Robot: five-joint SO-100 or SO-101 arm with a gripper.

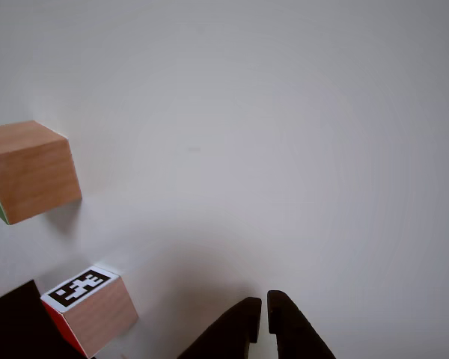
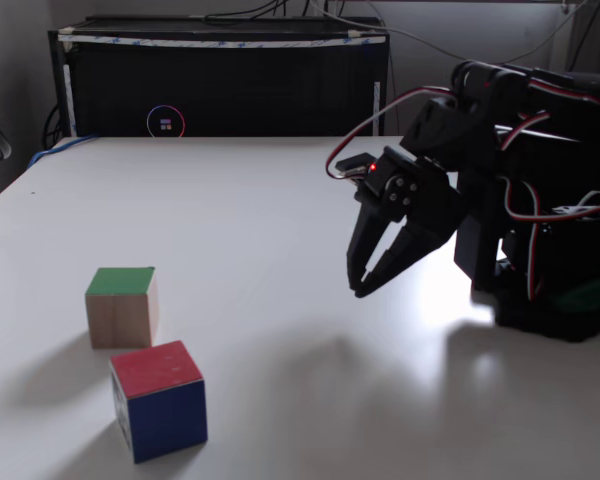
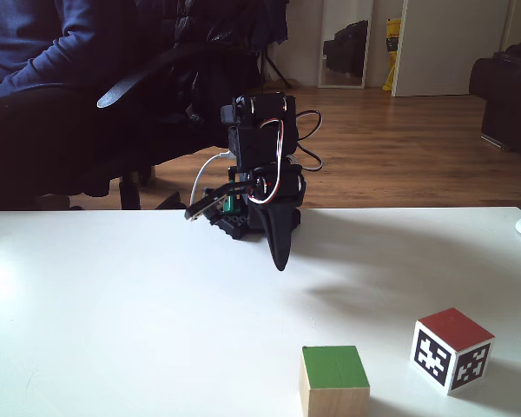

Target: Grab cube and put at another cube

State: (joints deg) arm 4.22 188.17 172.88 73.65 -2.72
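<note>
Two cubes on the white counter point(image 2: 280, 230), green-faced cube point(image 2: 122, 306) and marker cube point(image 2: 158, 400) near each other, well apart from the empty claw point(image 2: 360, 287), tips nearly closed.

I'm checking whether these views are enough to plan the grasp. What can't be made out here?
- Cube: in the other view, its green face is cut off by the left edge.
- Another cube: in a fixed view, its marker face is turned away.
- Gripper: in a fixed view, seen edge-on, so any gap between the jaws is hidden.
</note>
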